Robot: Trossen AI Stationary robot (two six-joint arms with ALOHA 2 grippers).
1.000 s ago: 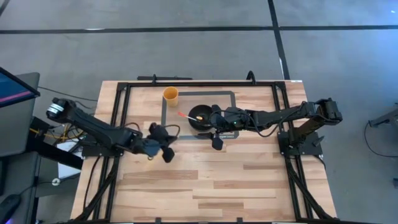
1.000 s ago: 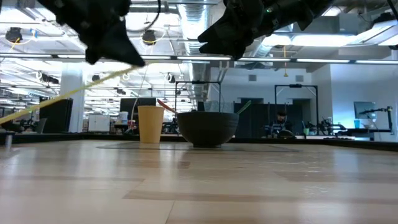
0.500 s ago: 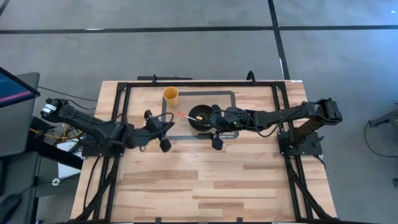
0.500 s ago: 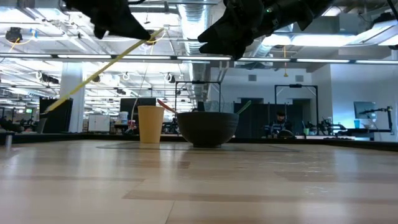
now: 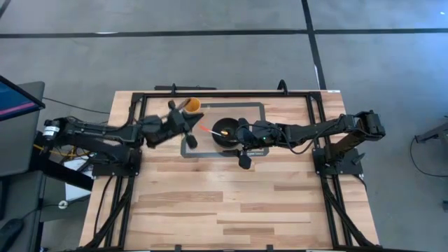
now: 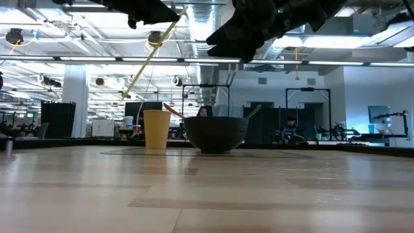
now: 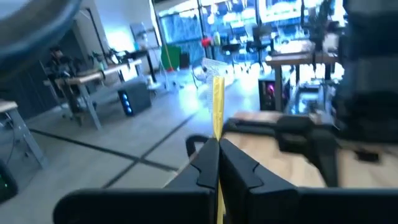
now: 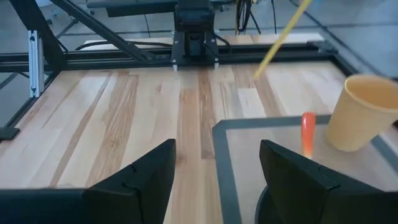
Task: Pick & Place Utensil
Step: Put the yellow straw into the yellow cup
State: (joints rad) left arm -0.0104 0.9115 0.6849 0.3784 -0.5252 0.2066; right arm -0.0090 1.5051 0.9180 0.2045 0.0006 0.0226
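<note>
Left wrist view is showing the left gripper [image 7: 217, 163] pinching a thin yellow stick [image 7: 218, 106], its fingers [image 7: 205, 167] closed tight on it, with the stick running forward past the fingertips. High view is placing this gripper [image 5: 183, 120] just beside the yellow cup [image 5: 192, 105], raised off the table [image 5: 224, 203]. Low view is showing the stick [image 6: 154, 53] slanting downward from the gripper above the cup [image 6: 156, 129]. Beyond the cup, the black bowl [image 5: 225, 133] is sitting inside the grey outlined mat [image 5: 259, 106], with a red-tipped utensil [image 5: 207, 129] leaning out of it. Farther still, the right gripper [image 5: 243, 145] is hanging over the bowl's far rim, its fingers [image 8: 134, 177] standing wide apart and holding nothing, with the red tip [image 8: 307, 132] and cup [image 8: 360, 112] ahead of them.
</note>
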